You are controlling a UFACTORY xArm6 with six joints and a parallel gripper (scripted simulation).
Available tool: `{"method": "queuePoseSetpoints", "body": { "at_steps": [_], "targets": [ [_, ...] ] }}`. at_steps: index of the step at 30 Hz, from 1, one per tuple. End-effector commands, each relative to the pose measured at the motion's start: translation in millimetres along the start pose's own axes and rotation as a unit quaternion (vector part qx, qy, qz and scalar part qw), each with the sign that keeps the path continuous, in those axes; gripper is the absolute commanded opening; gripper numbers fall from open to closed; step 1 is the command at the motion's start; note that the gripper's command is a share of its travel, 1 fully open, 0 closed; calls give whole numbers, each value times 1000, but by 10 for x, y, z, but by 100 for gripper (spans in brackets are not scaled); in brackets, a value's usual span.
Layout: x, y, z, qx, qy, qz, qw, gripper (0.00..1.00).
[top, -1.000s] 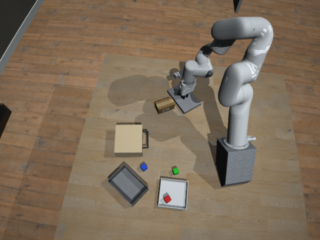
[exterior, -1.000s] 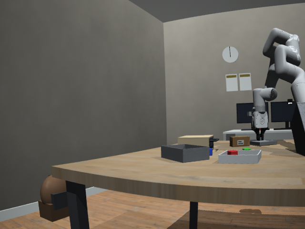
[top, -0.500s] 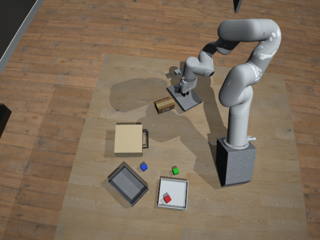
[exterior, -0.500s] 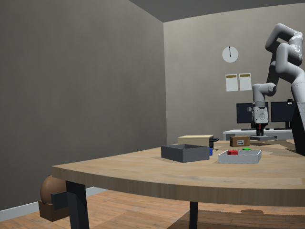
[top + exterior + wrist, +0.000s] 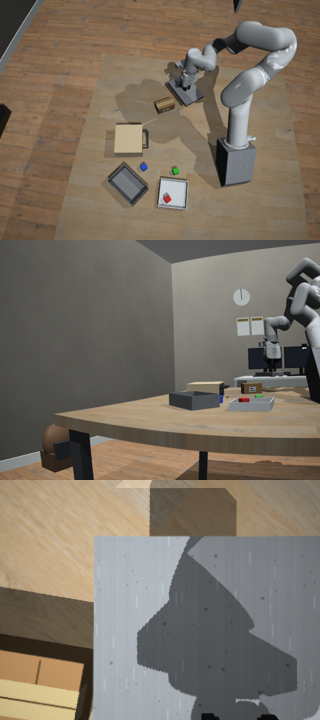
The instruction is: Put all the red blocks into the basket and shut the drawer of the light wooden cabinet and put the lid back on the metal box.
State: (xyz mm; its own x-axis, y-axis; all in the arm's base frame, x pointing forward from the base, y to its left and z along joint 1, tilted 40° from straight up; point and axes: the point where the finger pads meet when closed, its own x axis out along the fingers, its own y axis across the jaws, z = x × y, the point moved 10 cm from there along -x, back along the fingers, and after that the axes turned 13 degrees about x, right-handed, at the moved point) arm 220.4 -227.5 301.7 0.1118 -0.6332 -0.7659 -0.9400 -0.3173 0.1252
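My gripper (image 5: 185, 88) is shut on the grey flat lid (image 5: 185, 92) of the metal box and holds it a little above the table at the back. In the wrist view the lid (image 5: 205, 630) fills most of the picture, with my fingertips at the bottom edge. The open dark metal box (image 5: 127, 184) stands at the front left. The white basket (image 5: 172, 193) beside it holds one red block (image 5: 167, 198). The light wooden cabinet (image 5: 128, 139) has its dark drawer handle (image 5: 146, 138) on the right, with the drawer shut or nearly so.
A brown cardboard box (image 5: 164, 105) lies just left of the lid and shows in the wrist view (image 5: 40, 690). A blue block (image 5: 143, 167) and a green block (image 5: 175, 170) lie between the cabinet and the basket. The arm's base (image 5: 235, 164) stands at the right.
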Motion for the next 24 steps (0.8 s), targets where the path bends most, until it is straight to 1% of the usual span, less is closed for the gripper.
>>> {"method": "queuePoseSetpoints", "body": {
  "at_steps": [1, 6, 8, 13, 18, 24],
  "targets": [
    [-225, 7, -8, 0, -1, 1, 1000, 0],
    [-404, 6, -9, 0, -1, 1, 1000, 0],
    [-404, 6, -9, 0, -1, 1, 1000, 0],
    [-518, 6, -9, 0, -1, 1, 1000, 0],
    [-568, 6, -9, 0, -1, 1, 1000, 0],
    [-577, 6, -9, 0, -1, 1, 1000, 0]
  ]
}}
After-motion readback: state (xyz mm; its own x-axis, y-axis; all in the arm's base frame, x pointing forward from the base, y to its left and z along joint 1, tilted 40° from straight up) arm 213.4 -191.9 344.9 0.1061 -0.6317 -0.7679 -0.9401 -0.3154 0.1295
